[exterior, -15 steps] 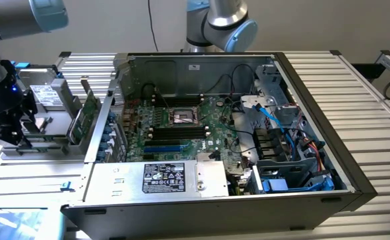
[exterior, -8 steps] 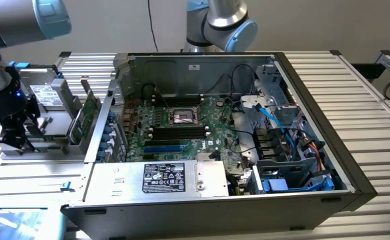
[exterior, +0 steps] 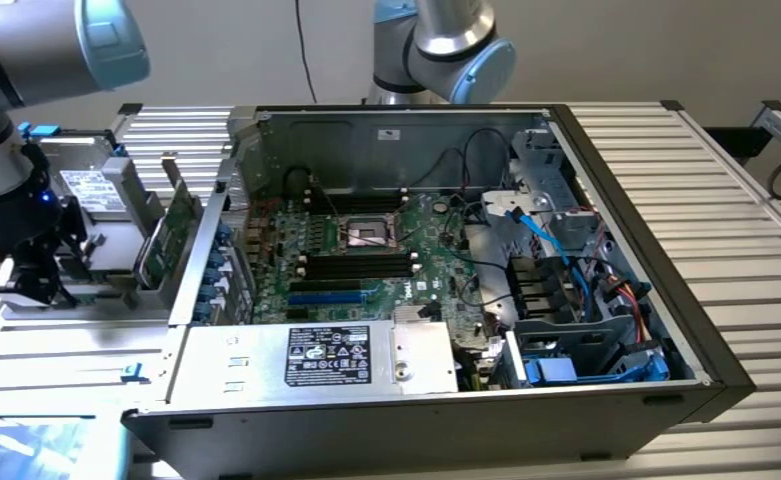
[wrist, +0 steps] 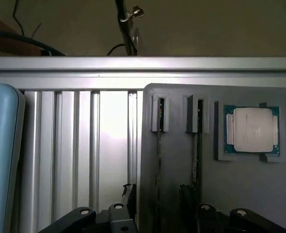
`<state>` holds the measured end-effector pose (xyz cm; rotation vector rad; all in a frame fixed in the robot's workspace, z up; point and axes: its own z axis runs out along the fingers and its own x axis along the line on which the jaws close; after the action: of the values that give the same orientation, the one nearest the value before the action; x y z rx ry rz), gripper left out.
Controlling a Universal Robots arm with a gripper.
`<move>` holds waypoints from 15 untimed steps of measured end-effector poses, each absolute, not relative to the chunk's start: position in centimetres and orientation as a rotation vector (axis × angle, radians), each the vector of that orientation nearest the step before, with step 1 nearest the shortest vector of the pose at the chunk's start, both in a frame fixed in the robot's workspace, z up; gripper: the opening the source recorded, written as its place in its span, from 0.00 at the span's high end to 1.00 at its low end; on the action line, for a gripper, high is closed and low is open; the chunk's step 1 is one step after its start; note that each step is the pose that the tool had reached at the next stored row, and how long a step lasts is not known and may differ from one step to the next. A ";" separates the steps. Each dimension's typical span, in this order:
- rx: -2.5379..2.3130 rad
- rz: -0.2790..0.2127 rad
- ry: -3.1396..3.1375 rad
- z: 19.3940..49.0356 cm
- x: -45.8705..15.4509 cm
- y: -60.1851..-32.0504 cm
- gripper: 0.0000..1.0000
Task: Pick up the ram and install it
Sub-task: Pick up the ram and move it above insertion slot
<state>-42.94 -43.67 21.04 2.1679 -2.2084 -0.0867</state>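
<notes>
In the exterior view, we see an open computer case [exterior: 404, 130] on a silver ribbed desk [exterior: 744, 200]. Inside it lies a green main board [exterior: 410, 235] with long black slots [exterior: 350, 268]. At the exterior view's left of the case, the arm reaches down. Its end effector [exterior: 27, 288] hangs low over a gray holder [exterior: 97, 305] on the desk. A second arm [exterior: 444, 45] stands behind the case.

In the wrist view, we look along the end effector [wrist: 157, 206] at the gray holder [wrist: 240, 194]. The ram [wrist: 159, 160] stands on its thin edge in a narrow slot of the holder. We see two dark fingers [wrist: 128, 193], spread wide apart. The ram sits in the gap between them, and we see no finger pressing on it. A second thin stick [wrist: 197, 155] stands in the next slot, just beside the ram. A square silver chip [wrist: 252, 130] lies flat in its own pocket, beside the second stick. The ribbed desk [wrist: 75, 145] shows next to the holder.
</notes>
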 end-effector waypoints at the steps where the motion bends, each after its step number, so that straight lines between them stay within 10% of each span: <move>1: 2.168 -0.087 -2.208 20.9 -42.9 -43.7 0.51; 15: 2.169 -0.087 -2.207 19.9 -42.8 -43.6 0.51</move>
<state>-42.84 -43.55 19.94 2.1694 -2.2066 -0.0870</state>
